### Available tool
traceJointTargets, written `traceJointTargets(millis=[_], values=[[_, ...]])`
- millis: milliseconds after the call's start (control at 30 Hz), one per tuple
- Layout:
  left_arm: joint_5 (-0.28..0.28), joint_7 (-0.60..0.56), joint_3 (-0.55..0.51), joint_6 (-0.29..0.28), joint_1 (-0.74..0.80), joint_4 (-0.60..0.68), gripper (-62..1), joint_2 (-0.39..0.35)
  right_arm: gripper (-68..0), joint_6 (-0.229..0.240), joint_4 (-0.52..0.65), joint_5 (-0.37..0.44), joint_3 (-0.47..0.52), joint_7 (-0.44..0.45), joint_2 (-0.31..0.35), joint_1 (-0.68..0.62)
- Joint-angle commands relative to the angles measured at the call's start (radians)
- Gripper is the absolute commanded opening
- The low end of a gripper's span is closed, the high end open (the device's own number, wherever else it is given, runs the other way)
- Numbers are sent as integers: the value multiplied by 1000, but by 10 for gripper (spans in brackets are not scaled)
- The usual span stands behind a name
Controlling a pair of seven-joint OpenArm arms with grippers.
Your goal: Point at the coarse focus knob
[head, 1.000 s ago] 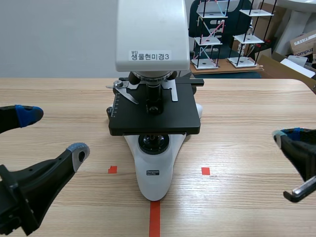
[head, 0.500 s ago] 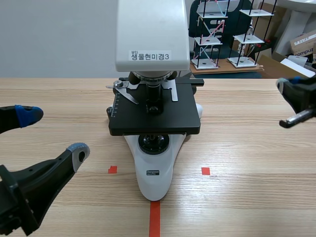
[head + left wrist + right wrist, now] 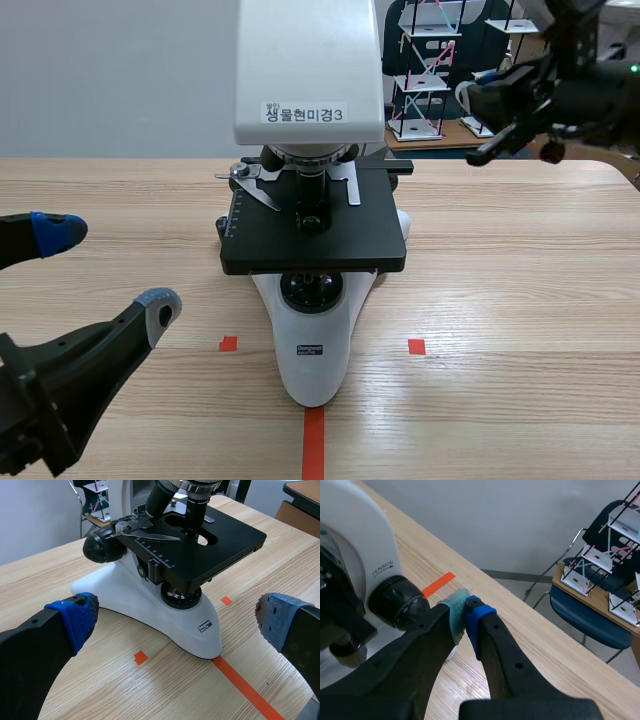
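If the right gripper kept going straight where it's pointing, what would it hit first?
Probably the table near the orange tape mark; the right gripper's shut tips sit beside the black knob, which it might graze. Depth is unclear.

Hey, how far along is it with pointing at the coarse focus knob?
Done: the right hand is shut and raised beside the microscope, its tips close to the black focus knob. Under way: aiming the tips at it. Left: a clear point; contact can't be told. The left hand sits open, low.
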Motion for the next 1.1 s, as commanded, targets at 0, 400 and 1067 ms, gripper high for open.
traceJointTargets(millis=[0,400,1067], values=[[-10,-18,-7,-2,-1,17,14,0,-675,-4,21,15,3,-31,-14,42],[-9,-18,-7,-2,-1,17,14,0,-675,-2,-75,238,-47,-409,-89,261],[-9,-17,-7,-2,0,17,14,0,-676,-3,-146,432,-95,-608,-92,317]])
